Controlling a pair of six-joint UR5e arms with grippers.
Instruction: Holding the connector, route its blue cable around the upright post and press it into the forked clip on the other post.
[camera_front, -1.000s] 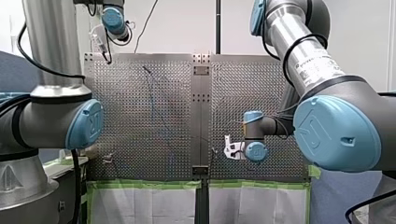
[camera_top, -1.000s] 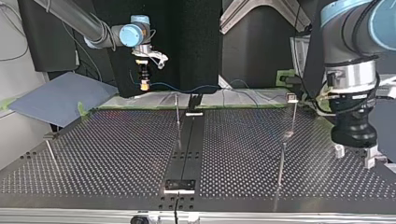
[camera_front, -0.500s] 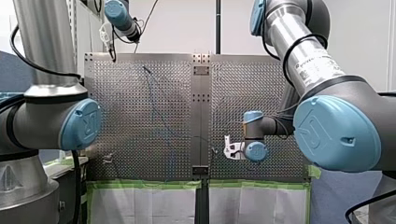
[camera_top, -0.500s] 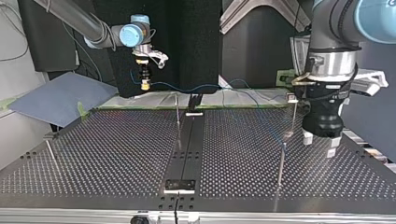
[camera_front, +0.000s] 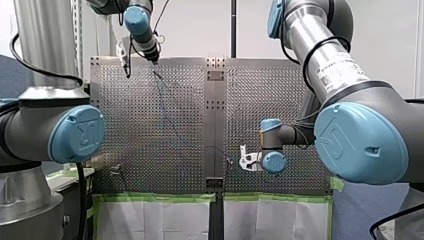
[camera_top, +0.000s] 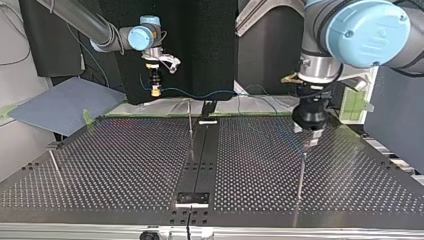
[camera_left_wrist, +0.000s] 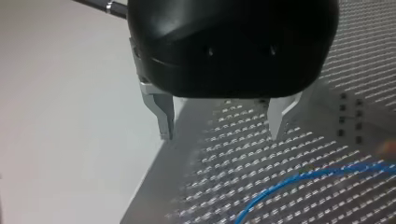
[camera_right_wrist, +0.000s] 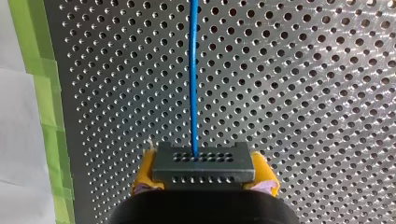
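Connector (camera_right_wrist: 204, 163) clamped between yellow pads (camera_right_wrist: 142, 170) of my right gripper (camera_right_wrist: 204, 171), blue cable (camera_right_wrist: 194, 70) running straight ahead. My left gripper (camera_left_wrist: 222, 133) wide, empty, near post (camera_top: 300, 175). Keep cable taut, low around post.

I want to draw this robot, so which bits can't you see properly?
Forked clip: top view, tiny, and my left tool hangs over the top of the post.
Blue cable, far end: right wrist view, cut off by the edge.
Front view: that cable is too thin to follow.
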